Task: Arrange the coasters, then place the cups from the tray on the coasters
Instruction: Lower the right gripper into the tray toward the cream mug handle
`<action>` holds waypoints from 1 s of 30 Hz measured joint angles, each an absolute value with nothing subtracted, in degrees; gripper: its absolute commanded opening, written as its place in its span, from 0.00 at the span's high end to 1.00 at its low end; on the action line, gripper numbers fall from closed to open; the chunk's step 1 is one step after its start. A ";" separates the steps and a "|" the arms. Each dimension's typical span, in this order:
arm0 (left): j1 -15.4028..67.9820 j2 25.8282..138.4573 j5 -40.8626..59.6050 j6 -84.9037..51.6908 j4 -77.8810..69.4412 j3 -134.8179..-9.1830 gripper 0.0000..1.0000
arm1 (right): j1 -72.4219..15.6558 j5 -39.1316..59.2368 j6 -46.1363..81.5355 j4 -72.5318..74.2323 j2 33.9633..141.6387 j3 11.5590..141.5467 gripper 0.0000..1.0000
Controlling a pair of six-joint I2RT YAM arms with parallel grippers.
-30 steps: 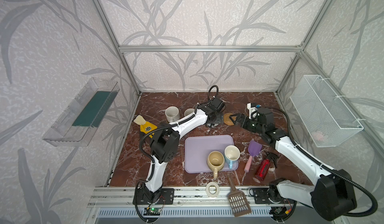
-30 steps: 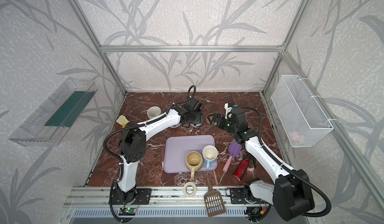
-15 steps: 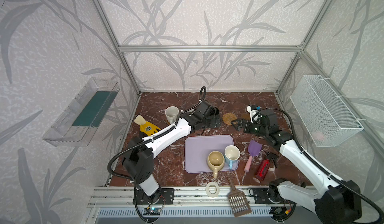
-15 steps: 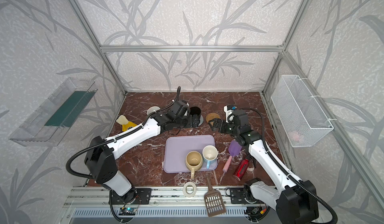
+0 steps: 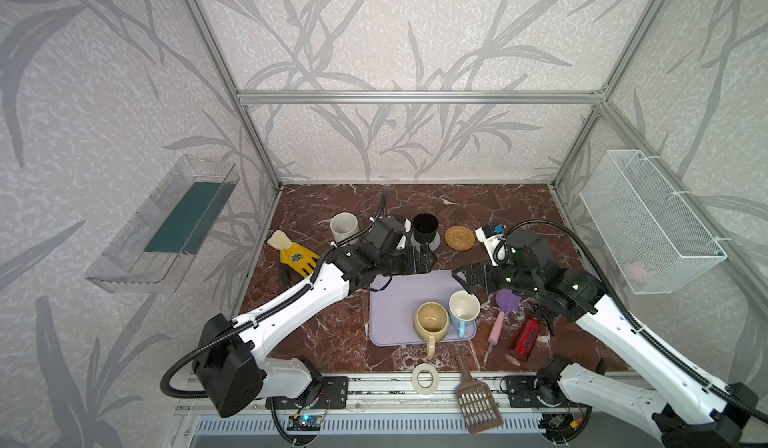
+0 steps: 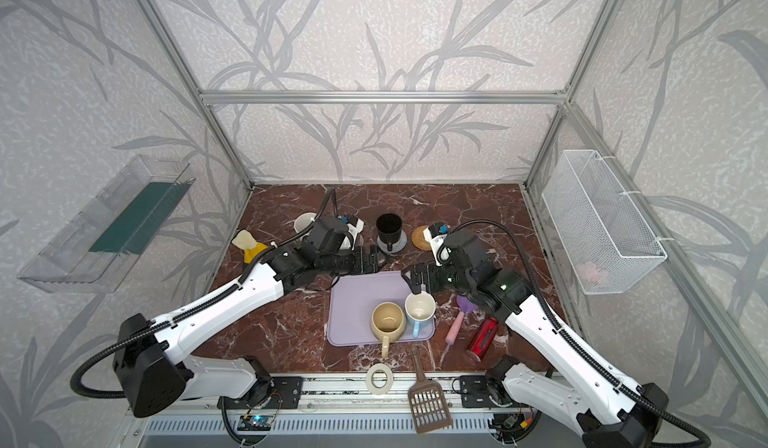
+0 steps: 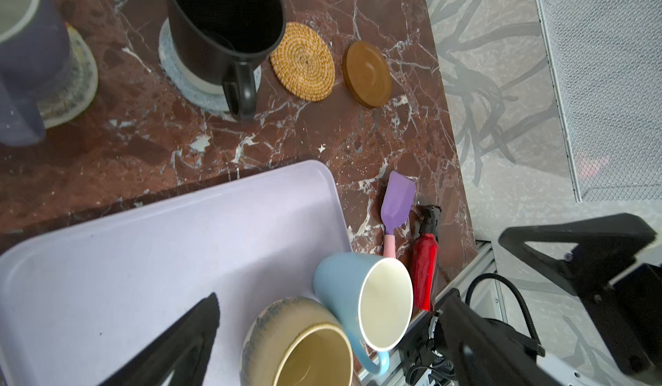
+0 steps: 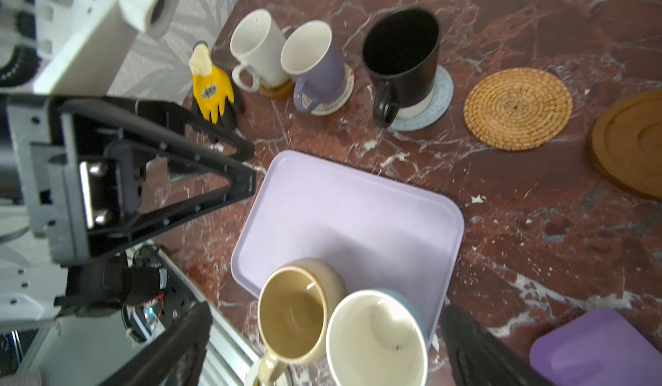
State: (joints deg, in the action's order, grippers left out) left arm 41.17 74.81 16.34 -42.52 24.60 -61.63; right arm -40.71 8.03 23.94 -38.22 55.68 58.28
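A: As far as the cams show, 3 of 5 cups are done. White speckled cup (image 8: 256,49) is on a wood coaster (image 8: 276,91), lavender cup (image 8: 315,65) on the white-beige coaster (image 8: 342,92), black cup (image 8: 403,62) on the grey-blue coaster (image 8: 439,97).

B: What's left?

A: Cream-yellow cup (image 5: 432,321) & light blue cup (image 5: 463,306), touching each other at the near right corner of the tray (image 5: 395,304). Rattan coaster (image 5: 460,237) & spare wood coaster (image 7: 367,74) sit bare, side by side, right of the black cup. All 5 coasters look set in a row, so I'd say a bit past halfway.

B: Grippers?

A: Left gripper (image 5: 426,259) has its jaws spread wide w/ nothing in them, at the tray's far edge. Right gripper (image 5: 464,279) is also wide & empty, close by the light blue cup's far side. No contact that I can see.

B: Vs 1 s ago?

A: Left gripper was up at the black cup; it's pulled back toward the tray. Right gripper was back near the rattan coaster; it's come fwd over the tray corner. Tray cups haven't moved.
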 measured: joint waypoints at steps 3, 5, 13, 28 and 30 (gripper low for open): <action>41.17 72.36 17.85 -43.24 25.15 -59.86 0.01 | -45.84 4.60 24.36 -41.17 54.65 58.74 0.03; 41.17 70.50 18.39 -43.68 25.23 -58.65 0.01 | -48.73 2.35 25.12 -42.85 54.33 58.74 0.04; 41.12 62.41 18.39 -45.43 26.89 -54.19 0.01 | -60.16 -4.27 29.36 -45.34 55.42 58.00 0.14; 41.12 58.22 20.95 -53.41 17.52 -42.22 0.01 | -75.85 -11.64 40.27 -41.36 62.61 51.53 0.34; 41.12 57.95 20.95 -54.74 15.68 -39.79 0.02 | -76.49 -11.70 40.99 -40.10 63.68 50.63 0.35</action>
State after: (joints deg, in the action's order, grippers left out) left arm 41.12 57.95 20.95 -54.74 15.68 -39.79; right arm -76.49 -11.70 40.99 -40.10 63.68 50.63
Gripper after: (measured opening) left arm 0.985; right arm 0.656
